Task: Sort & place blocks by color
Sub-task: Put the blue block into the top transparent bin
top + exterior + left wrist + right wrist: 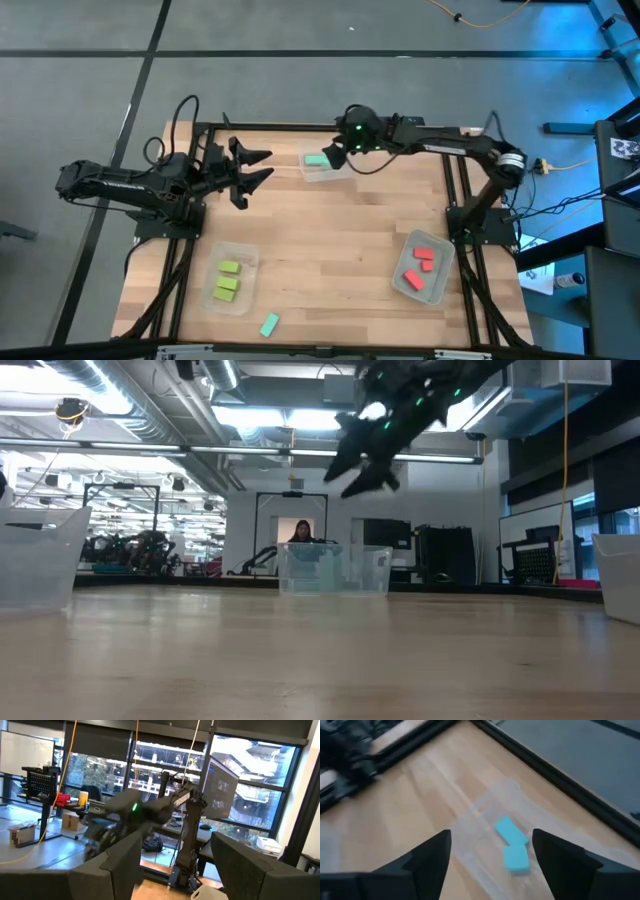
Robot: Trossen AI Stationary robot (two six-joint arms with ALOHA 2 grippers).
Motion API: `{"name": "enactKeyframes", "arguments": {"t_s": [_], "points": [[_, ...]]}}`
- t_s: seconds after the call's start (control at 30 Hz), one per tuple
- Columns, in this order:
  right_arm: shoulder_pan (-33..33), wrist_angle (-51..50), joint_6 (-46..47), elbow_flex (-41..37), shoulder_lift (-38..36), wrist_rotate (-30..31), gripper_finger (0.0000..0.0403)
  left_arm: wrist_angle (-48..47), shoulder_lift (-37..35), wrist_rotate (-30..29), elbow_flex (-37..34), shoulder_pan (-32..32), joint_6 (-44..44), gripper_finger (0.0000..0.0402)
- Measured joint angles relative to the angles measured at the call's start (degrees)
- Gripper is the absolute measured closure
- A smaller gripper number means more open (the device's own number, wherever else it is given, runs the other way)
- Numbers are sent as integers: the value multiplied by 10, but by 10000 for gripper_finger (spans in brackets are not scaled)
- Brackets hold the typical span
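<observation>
Remaining: teal block, loose; looks light, rigid—pinch long sides. Right gripper jaws apart, empty; left gripper apart.

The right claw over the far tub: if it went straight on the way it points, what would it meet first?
Probably the two teal blocks in the clear tub; the open right claw points at them, nothing between.

Light wooden table with a dark frame along its edges. Directly on the wood: three clear tubs and one loose teal block. Taking the loose block as landmark: green-filled tub just beside it, red-filled tub well apart across the table, teal-filled tub at the far edge.
</observation>
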Motion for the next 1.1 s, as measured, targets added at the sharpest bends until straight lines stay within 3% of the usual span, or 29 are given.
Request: {"name": "enactKeyframes", "arguments": {"t_s": [0.17, 0.3, 0.53, 0.63, 0.77, 1.1], "points": [[17, -61, -54, -10, -97, -62, 121, -3, 0, 13, 0, 0, -25, 172], [64, -48, -41, -84, -201, -76, 124, -4, 0, 55, 0, 0, -60, 172], [183, 253, 62, -267, -357, -75, 124, -5, 0, 97, 0, 0, -94, 172], [216, 341, 31, -302, -385, -43, 124, -6, 0, 86, 0, 0, -94, 172], [235, 345, -23, -302, -395, -16, 124, -6, 0, 85, 0, 0, -92, 172], [236, 345, -36, -297, -395, -15, 124, -6, 0, 84, 0, 0, -90, 172]]}}
